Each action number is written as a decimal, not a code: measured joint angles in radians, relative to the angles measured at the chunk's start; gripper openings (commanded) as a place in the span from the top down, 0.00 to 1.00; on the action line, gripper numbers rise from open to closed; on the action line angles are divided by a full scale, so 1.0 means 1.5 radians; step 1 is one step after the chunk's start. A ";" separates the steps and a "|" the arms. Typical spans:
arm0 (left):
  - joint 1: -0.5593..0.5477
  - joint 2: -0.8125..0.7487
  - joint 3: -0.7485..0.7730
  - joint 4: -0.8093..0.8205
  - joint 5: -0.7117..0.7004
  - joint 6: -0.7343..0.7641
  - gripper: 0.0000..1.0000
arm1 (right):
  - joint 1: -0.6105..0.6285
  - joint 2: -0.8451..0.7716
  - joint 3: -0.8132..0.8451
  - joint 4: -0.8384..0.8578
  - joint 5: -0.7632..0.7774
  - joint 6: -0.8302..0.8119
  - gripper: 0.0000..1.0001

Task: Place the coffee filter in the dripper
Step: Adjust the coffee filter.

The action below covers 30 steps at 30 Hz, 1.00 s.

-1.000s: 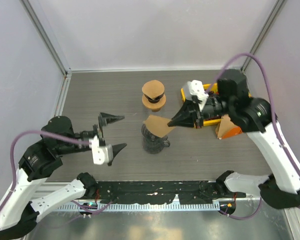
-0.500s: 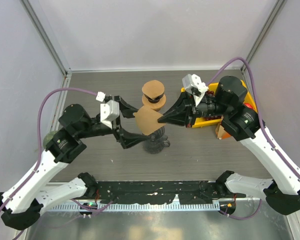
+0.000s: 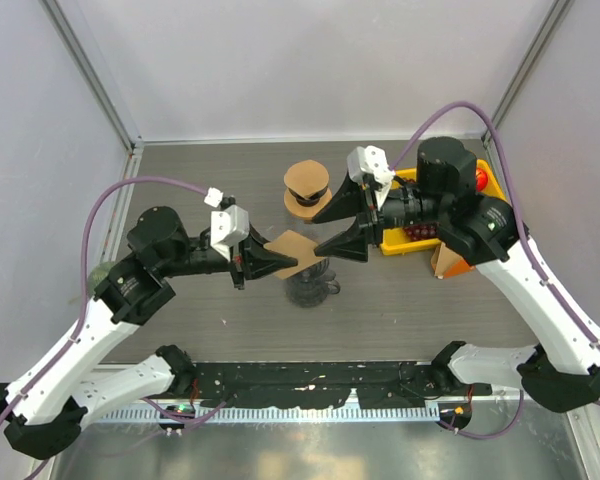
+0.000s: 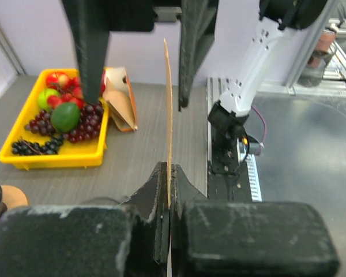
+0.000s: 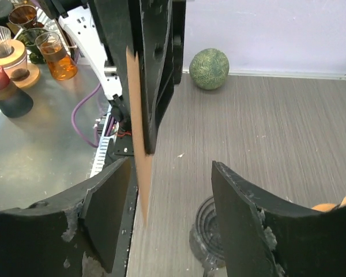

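Nearest us, the left gripper (image 4: 169, 175) has its jaws together, clamped on the lower edge of the flat tan paper coffee filter (image 4: 167, 98). The filter stands upright and edge-on in the air, approx. above the dark ribbed glass dripper (image 3: 310, 283) at table centre, and is not in it yet. Opposite, the right gripper (image 3: 321, 237) has its jaws apart, one finger on each side of the filter's far edge, w/o visible contact. We judge the filter v. light, thin and limp: it will crease or tear under a hard pinch and may slip from smooth pads. Rec. hold: at the rim, near the folded seam, min. force, so the cone can be opened before seating. Further back are a tan round object w/ black band (image 3: 306, 188) and a yellow plastic tray of fruit (image 4: 46, 156).
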 measured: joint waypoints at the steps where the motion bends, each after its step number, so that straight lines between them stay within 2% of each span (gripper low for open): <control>1: 0.000 0.003 0.001 -0.015 0.004 0.006 1.00 | 0.003 0.017 0.028 -0.027 0.002 -0.019 0.35; 4: 0.000 0.025 0.017 -0.067 0.013 0.020 1.00 | 0.020 0.067 0.099 -0.097 0.009 -0.073 0.37; 8: -0.001 0.052 0.030 -0.112 0.015 0.030 1.00 | 0.072 0.112 0.150 -0.191 0.028 -0.145 0.46; 11: -0.001 0.055 0.031 -0.129 0.015 0.031 1.00 | 0.097 0.122 0.152 -0.234 0.037 -0.174 0.64; 12: -0.001 0.055 0.032 -0.132 0.015 0.032 1.00 | 0.101 0.124 0.151 -0.244 0.040 -0.180 0.67; 14: -0.001 0.054 0.033 -0.134 0.015 0.032 1.00 | 0.104 0.124 0.152 -0.261 0.048 -0.192 0.82; 17: -0.001 0.051 0.033 -0.142 0.015 0.043 1.00 | 0.104 0.124 0.152 -0.273 0.056 -0.203 0.95; 18: -0.001 0.051 0.033 -0.147 0.015 0.048 1.00 | 0.104 0.125 0.152 -0.274 0.059 -0.205 0.95; 19: -0.001 0.050 0.034 -0.151 0.016 0.051 0.88 | 0.104 0.125 0.152 -0.275 0.060 -0.206 0.95; 22: -0.001 0.050 0.038 -0.171 0.023 0.073 0.46 | 0.104 0.127 0.152 -0.276 0.064 -0.206 0.95; 24: 0.003 0.049 0.045 -0.195 0.030 0.091 0.37 | 0.104 0.127 0.152 -0.276 0.065 -0.207 0.95; 26: 0.026 0.038 0.045 -0.212 0.049 0.091 0.34 | 0.104 0.126 0.151 -0.276 0.069 -0.209 0.95; 28: 0.063 0.014 0.044 -0.219 0.060 0.090 0.34 | 0.104 0.124 0.146 -0.275 0.073 -0.216 0.95; 30: 0.092 -0.019 0.045 -0.221 0.067 0.094 0.39 | 0.104 0.114 0.131 -0.277 0.077 -0.225 0.95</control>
